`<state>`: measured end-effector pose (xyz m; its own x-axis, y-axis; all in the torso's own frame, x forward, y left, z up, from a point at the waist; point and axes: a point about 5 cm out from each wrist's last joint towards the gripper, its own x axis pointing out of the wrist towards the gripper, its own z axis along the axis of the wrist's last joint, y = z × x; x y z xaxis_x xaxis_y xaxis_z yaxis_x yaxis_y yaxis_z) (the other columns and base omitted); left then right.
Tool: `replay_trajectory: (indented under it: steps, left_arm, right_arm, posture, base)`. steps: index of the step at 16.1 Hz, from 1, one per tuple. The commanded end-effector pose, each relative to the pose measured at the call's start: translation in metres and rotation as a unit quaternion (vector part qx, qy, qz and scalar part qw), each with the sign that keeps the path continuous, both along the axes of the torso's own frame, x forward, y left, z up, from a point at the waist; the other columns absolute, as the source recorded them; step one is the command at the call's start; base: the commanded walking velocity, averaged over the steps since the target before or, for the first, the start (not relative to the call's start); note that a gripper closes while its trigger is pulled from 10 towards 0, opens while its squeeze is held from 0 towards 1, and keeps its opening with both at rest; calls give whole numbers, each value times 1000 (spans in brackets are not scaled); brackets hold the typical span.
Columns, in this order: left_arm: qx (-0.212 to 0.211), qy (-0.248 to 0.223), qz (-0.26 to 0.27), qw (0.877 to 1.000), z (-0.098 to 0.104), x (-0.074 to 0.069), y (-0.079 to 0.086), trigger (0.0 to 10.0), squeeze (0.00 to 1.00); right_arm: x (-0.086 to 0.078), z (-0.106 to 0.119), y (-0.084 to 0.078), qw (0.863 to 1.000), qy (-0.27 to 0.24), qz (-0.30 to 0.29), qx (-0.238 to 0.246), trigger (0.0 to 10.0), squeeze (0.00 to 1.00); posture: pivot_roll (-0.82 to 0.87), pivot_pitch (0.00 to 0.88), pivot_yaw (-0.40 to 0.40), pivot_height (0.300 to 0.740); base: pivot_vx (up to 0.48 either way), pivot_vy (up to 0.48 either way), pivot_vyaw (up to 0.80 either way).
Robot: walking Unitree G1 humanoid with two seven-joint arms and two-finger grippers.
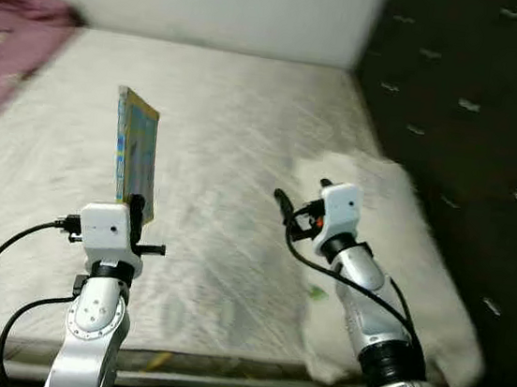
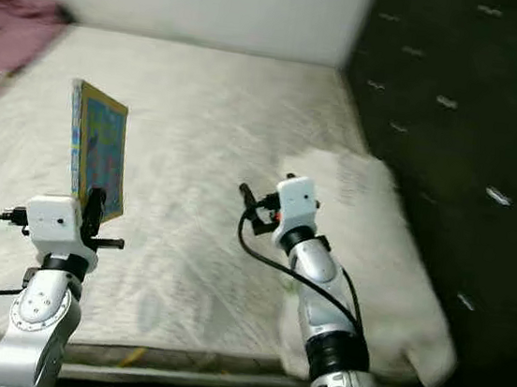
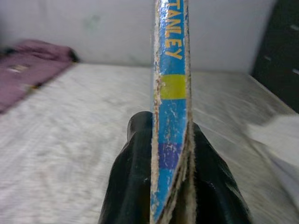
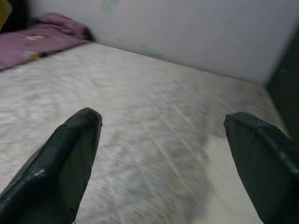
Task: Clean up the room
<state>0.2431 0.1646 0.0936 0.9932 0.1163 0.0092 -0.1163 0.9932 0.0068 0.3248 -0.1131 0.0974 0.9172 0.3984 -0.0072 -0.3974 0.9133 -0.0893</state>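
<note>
A thin, worn picture book (image 1: pixel 136 152) with a blue and yellow cover stands upright above the bed, pinched at its lower edge by my left gripper (image 1: pixel 136 207). The left wrist view looks along its frayed blue spine (image 3: pixel 170 112), which sits clamped between the two black fingers (image 3: pixel 133 172). My right gripper (image 4: pixel 163 154) hovers over the mattress to the right with its fingers (image 4: pixel 65 158) spread wide and nothing between them. In the head view the right gripper's body (image 1: pixel 336 213) is held above a white cloth.
A bare pale mattress (image 1: pixel 228 133) lies in front of me. A purple blanket (image 1: pixel 8 40) is bunched at its far left. A white cloth or pillow (image 1: pixel 372 264) lies along the mattress's right side. A dark upright panel (image 1: pixel 475 116) runs along the right; a white wall stands behind.
</note>
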Motion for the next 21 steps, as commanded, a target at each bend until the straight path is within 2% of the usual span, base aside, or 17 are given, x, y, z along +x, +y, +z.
replay_trajectory:
  steps: [1, 2, 5, 6, 7, 8, 10, 12, 13, 14, 17, 19, 20, 21]
  left_arm:
    - [-15, -9, -10, 1000, 8, 0, -2, 10000, 0]
    - [-19, -11, -22, 1000, 9, 0, -2, 10000, 0]
    - [32, -24, -3, 999, 10, -3, 9, 10000, 0]
    - [17, -18, -3, 1000, 10, -3, 9, 10000, 0]
    - [24, -22, 1, 999, 12, -2, 9, 10000, 0]
    - [33, -48, -18, 998, 17, 0, 5, 10000, 0]
    - [19, -19, 10, 1000, 12, -5, 7, 10000, 0]
    - [4, -16, 8, 1000, 9, -13, 15, 10000, 0]
    - [3, -15, 44, 999, 8, -20, 27, 10000, 0]
    - [5, -11, 56, 998, 7, -23, 31, 10000, 0]
    - [-4, -13, 73, 997, 7, -33, 37, 10000, 0]
    - [-1, -9, 77, 997, 7, -37, 36, 10000, 0]
    - [9, -7, 80, 997, 8, -42, 37, 10000, 0]
    - [12, -3, 84, 996, 9, -55, 39, 10000, 0]
  right_arm:
    - [0, -1, -3, 1000, 5, -8, 0, 10000, 0]
    - [0, -1, -3, 1000, 5, -10, 1, 10000, 0]
    - [0, 0, -4, 1000, 4, -15, 2, 10000, 0]
    - [1, 0, -5, 1000, 6, -17, 3, 10000, 0]
    - [1, 1, -5, 1000, 4, -17, 2, 10000, 0]
    - [1, 2, -5, 1000, 3, -17, 0, 10000, 0]
    - [1, 2, -4, 1000, 0, -17, 0, 10000, 0]
    - [-1, 3, -5, 1000, -2, -19, 2, 10000, 0]
    - [-3, 5, -10, 1000, -5, -25, 6, 10000, 0]
    - [-4, 6, -14, 999, -5, -31, 9, 10000, 0]
    - [-9, 6, -23, 997, 13, -67, 46, 10000, 0]
    - [-17, 2, -28, 996, 13, -87, 31, 10000, 0]
    - [-23, 2, -36, 994, 16, -103, 29, 10000, 0]
    - [-33, 3, -57, 991, 20, -130, 22, 10000, 0]
  posture:
    - [-14, 15, -36, 740]
    - [-14, 15, -36, 740]
    - [-15, 19, -31, 740]
    - [-14, 23, -32, 740]
    - [-10, 31, -32, 740]
    - [-9, 36, -31, 740]
    - [-8, 39, -25, 740]
    - [-11, 34, -21, 740]
    - [-11, 30, -22, 740]
    - [-11, 29, -23, 740]
    - [-7, 21, -26, 740]
    - [-4, 15, -28, 740]
    - [-1, 17, -29, 740]
    - [-9, 22, -27, 740]
  base:
    - [0, 0, -800]
    - [0, 0, -800]
    - [0, 0, -800]
    - [0, 0, -800]
    - [0, 0, -800]
    - [0, 0, -800]
    - [0, 0, -800]
    - [0, 0, -800]
    - [0, 0, -519]
    - [0, 0, 0]
    - [0, 0, 0]
    - [0, 0, 0]
    - [0, 0, 0]
    - [0, 0, 0]
